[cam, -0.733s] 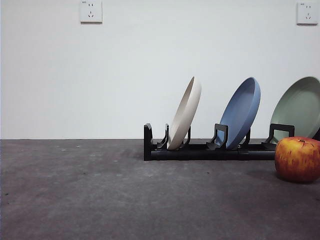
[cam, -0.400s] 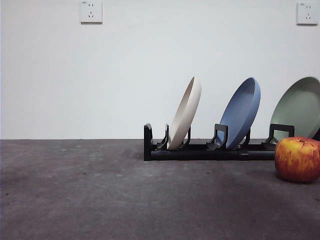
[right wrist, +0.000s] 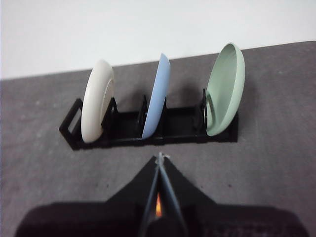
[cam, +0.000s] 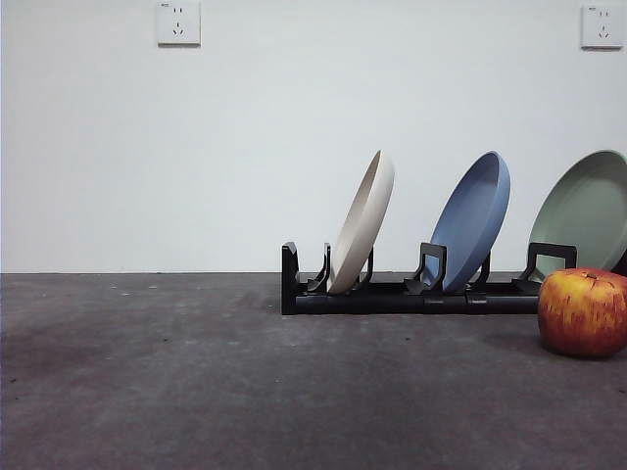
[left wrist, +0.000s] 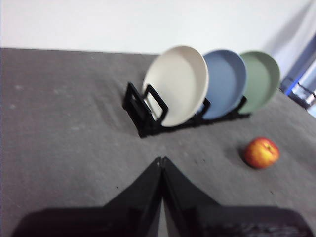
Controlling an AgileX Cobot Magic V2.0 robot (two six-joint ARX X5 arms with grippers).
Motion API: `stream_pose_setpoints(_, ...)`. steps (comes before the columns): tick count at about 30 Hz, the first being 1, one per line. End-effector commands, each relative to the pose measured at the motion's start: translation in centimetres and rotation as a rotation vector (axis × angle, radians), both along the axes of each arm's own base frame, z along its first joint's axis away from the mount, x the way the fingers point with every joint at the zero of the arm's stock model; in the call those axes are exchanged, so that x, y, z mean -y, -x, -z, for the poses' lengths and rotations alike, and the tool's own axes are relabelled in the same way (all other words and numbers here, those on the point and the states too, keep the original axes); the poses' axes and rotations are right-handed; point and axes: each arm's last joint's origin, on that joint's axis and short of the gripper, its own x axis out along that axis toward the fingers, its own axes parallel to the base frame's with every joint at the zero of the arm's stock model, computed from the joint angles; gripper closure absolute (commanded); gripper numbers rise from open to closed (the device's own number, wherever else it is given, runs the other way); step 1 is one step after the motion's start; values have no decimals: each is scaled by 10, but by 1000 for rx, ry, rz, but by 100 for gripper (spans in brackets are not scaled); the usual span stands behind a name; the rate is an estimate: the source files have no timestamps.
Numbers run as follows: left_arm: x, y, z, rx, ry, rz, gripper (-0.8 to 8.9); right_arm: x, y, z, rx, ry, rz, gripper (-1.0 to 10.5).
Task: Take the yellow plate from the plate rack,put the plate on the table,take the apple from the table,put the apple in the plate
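The cream yellow plate [cam: 362, 221] leans in the first slot of the black plate rack [cam: 392, 294], also seen as the yellow plate [left wrist: 177, 84] on the plate rack [left wrist: 140, 108] in the left wrist view and the yellow plate [right wrist: 97, 106] on the plate rack [right wrist: 128, 136] in the right wrist view. The red-yellow apple [cam: 583, 311] rests on the dark table [cam: 196, 382] at the right, the same apple [left wrist: 261, 152] showing in the left wrist view. My left gripper [left wrist: 161, 160] is shut, well short of the rack. My right gripper [right wrist: 160, 156] is shut, facing the blue plate's edge.
A blue plate [cam: 474, 219] and a pale green plate [cam: 586, 211] stand in the rack's other slots. A white wall with two sockets [cam: 178, 22] rises behind the table. Neither arm shows in the front view.
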Motion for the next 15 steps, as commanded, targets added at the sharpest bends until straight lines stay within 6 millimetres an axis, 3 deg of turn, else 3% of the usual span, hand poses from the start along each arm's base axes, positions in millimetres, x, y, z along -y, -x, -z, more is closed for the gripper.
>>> stream_pose_setpoints(1, 0, 3, -13, 3, -52, 50, 820, 0, 4, -15, -23, 54, -28, 957)
stream_pose_setpoints(8, 0, 7, -38, -10, -102, 76, 820, -1, 9, -27, -72, 73, -77, 957)
stream_pose_setpoints(15, 0, 7, -48, 6, -100, 79, 812, -1, 10, -25, -93, 76, -88, 943)
